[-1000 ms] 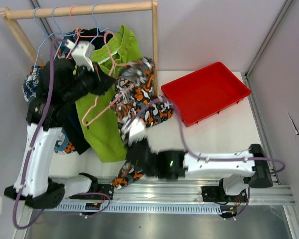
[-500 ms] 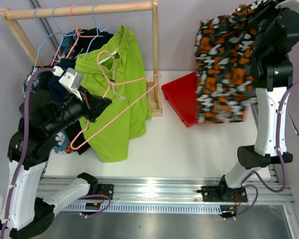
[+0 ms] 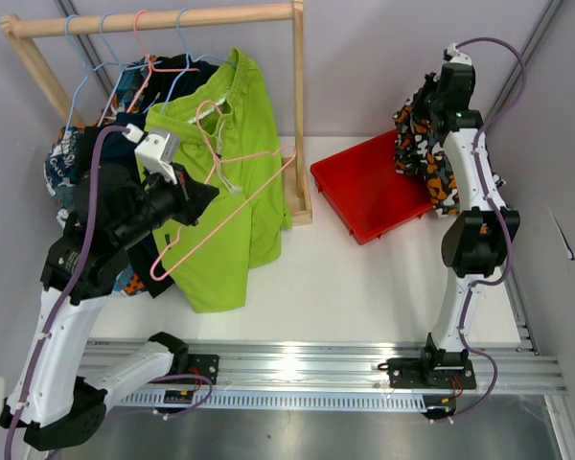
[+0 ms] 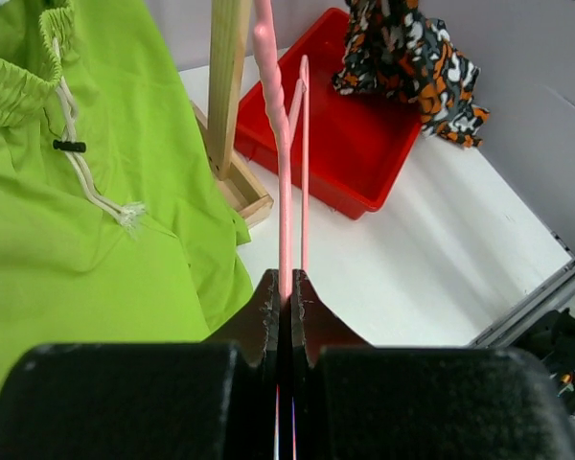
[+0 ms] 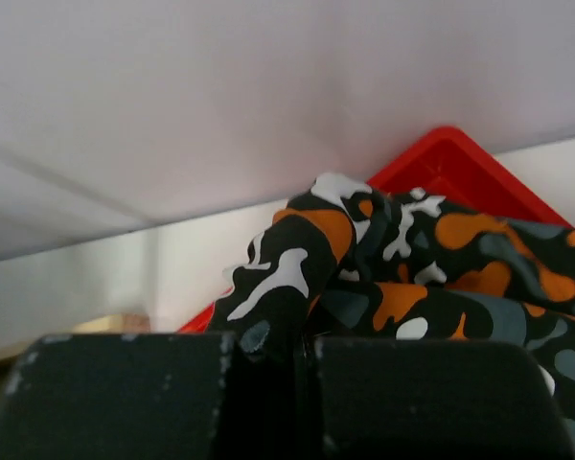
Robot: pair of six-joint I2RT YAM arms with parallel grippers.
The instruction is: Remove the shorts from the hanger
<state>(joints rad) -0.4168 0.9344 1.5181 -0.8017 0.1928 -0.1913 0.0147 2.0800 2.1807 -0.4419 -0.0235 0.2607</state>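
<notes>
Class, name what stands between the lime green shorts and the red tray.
The rack's wooden upright post stands between the lime green shorts and the red tray. The top external view shows it, and so does the left wrist view.

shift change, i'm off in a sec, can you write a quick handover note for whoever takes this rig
Left gripper: shut on the bare pink hanger, held in front of the wooden rack.
Right gripper: shut on the camouflage shorts, raised above the red tray.
Done: the camouflage pair is off its hanger.
Left: probably drop that pair in the tray and set the hanger aside, then unhang the lime green shorts and the dark and patterned pairs at the rack.
</notes>
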